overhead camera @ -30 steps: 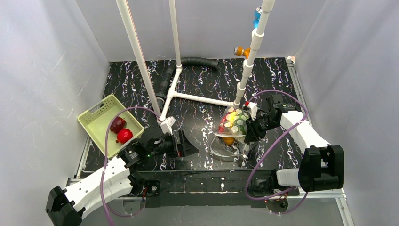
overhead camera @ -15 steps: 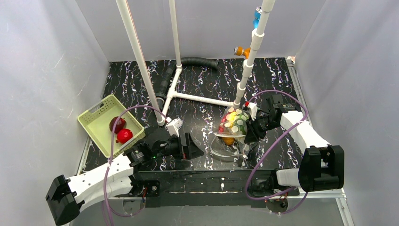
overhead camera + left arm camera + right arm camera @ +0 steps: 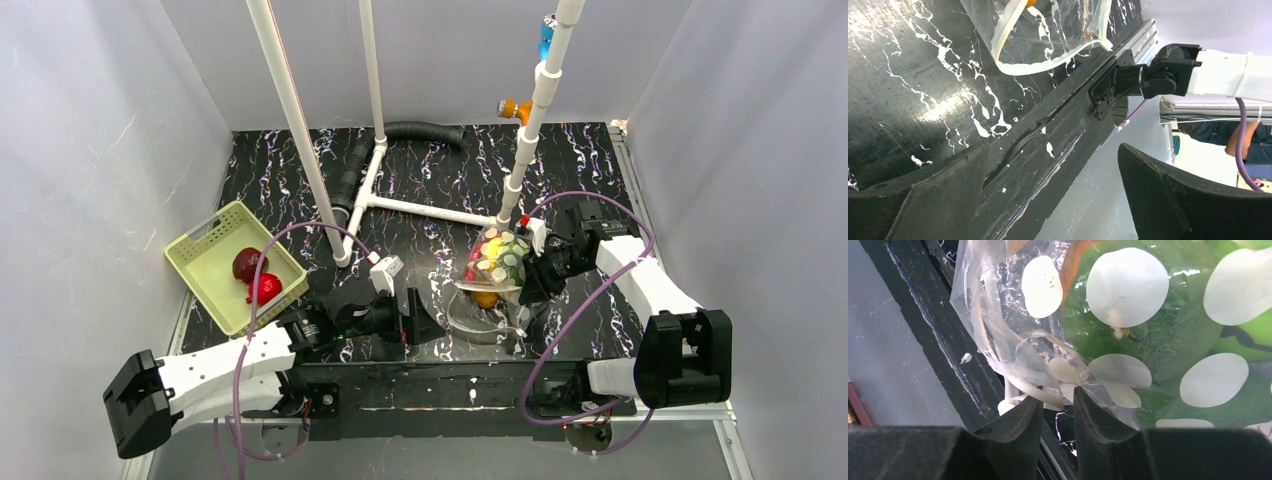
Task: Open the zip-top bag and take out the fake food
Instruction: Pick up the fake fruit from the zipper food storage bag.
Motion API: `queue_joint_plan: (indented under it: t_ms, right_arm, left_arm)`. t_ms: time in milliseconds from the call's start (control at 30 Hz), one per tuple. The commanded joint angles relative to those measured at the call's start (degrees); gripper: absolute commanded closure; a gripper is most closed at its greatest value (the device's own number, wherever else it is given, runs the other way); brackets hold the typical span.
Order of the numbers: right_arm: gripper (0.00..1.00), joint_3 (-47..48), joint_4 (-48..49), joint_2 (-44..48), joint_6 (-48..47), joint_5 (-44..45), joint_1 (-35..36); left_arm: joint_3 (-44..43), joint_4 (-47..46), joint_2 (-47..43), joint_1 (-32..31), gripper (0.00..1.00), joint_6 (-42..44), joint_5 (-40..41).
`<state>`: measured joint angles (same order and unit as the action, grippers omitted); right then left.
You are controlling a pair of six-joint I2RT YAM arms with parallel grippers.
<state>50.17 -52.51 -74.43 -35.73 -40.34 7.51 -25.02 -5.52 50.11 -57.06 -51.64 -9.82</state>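
Observation:
The zip-top bag point(image 3: 497, 268), clear with pale round dots, rests on the table at centre right, its open mouth point(image 3: 1013, 50) drooping onto the table. Fake food shows inside: a green piece point(image 3: 1158, 330), plus yellow, red and orange pieces point(image 3: 486, 297). My right gripper point(image 3: 529, 280) is shut on the bag's plastic edge point(image 3: 1048, 390); its point in the wrist view is point(image 3: 1058, 397). My left gripper point(image 3: 421, 322) is open and empty, low over the table's near edge just left of the bag, also seen from the wrist point(image 3: 1048, 185). A dark red fruit point(image 3: 248, 263) and a red fruit point(image 3: 265, 288) lie in the basket.
The pale green perforated basket point(image 3: 200, 262) sits at the left. A white pipe frame point(image 3: 400, 205) and upright poles stand mid-table, with a black hose point(image 3: 420, 132) at the back. The right arm's base point(image 3: 1158, 75) shows beyond the table's near edge.
My left arm has swung right, away from the basket and toward the bag's mouth, with its gripper open. The right gripper and bag have not moved.

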Motion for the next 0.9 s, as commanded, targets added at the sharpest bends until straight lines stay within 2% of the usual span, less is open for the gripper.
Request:
queue_joint_plan:
  t_ms: [0, 867]
  right_arm:
    - [0.64, 2.23, -0.77, 1.57, -0.84, -1.52, -0.21]
    - [0.64, 2.28, -0.87, 1.93, -1.18, -1.98, -0.24]
  left_arm:
    - [-1.18, -3.16, 1.65, -1.91, 0.0, 0.73, 2.6]
    - [-0.92, -9.33, 6.43, -5.27, 0.01, 2.91, 6.63]
